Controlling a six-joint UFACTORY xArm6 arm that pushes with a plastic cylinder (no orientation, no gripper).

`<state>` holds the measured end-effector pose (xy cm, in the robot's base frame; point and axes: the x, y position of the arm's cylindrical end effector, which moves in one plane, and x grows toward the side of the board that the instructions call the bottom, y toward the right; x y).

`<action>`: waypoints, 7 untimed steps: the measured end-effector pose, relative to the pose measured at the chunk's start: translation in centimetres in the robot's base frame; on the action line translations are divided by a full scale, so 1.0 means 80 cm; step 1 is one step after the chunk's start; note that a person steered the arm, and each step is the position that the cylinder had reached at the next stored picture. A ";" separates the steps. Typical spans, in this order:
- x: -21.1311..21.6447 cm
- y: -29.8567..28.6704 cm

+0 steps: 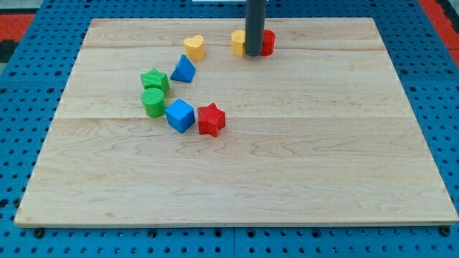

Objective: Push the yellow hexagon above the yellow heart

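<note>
The yellow hexagon (237,42) sits near the view's top centre, partly hidden behind my rod. The yellow heart (193,47) lies to its left, a short gap away. My tip (254,54) rests between the yellow hexagon and a red block (267,43), touching or nearly touching both. The rod comes down from the view's top edge and hides the hexagon's right side.
A blue triangular block (183,69) lies below the heart. A green star (155,80), a green cylinder (153,102), a blue cube (180,115) and a red star (211,119) cluster at left centre on the wooden board (287,172).
</note>
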<state>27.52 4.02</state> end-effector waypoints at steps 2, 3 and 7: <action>-0.009 -0.092; -0.031 -0.025; -0.066 -0.190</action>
